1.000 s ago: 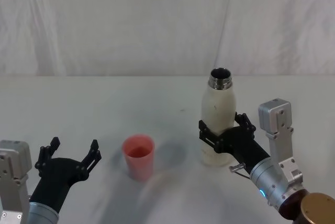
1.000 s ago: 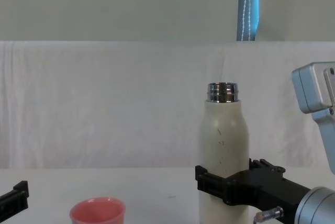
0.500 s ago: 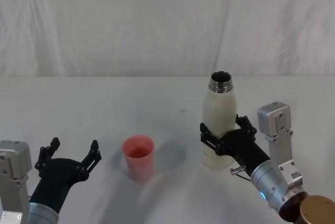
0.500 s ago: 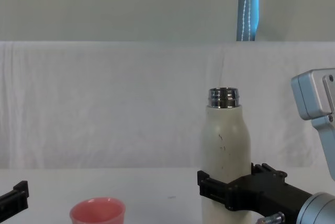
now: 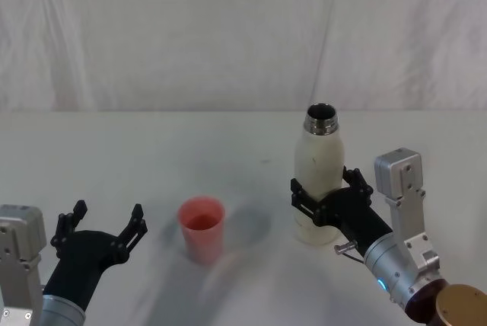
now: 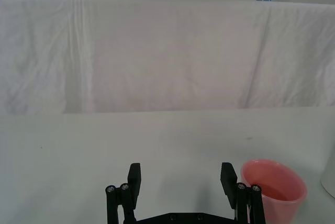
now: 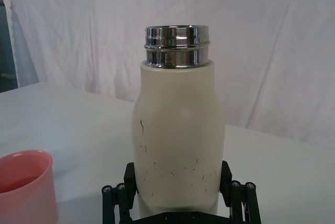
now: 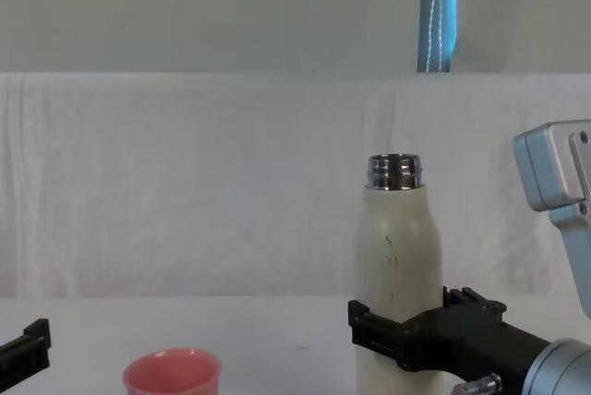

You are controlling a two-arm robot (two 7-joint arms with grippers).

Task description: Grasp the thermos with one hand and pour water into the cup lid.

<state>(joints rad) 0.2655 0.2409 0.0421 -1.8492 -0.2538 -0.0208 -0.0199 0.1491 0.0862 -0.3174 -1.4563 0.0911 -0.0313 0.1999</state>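
Observation:
The cream-white thermos [image 5: 318,162] stands upright on the white table at the right, its steel neck open. My right gripper [image 5: 323,189] is shut on the thermos, a black finger pressed to each side of its lower body [image 7: 178,130]. The chest view shows the same hold [image 8: 402,321] low on the bottle [image 8: 399,247]. The salmon-pink cup lid [image 5: 202,227] stands upright to the left of the thermos, apart from it. My left gripper [image 5: 106,212] stands open near the table's front left, just left of the cup lid [image 6: 273,192], holding nothing.
A white cloth hangs as a backdrop behind the table. A brown round object [image 5: 460,305] sits at the lower right corner by my right arm. A blue pole [image 8: 438,12] rises behind the backdrop.
The thermos and my right gripper have come down a little over the last second and have held still for the last half second. My left arm and the cup lid have not moved.

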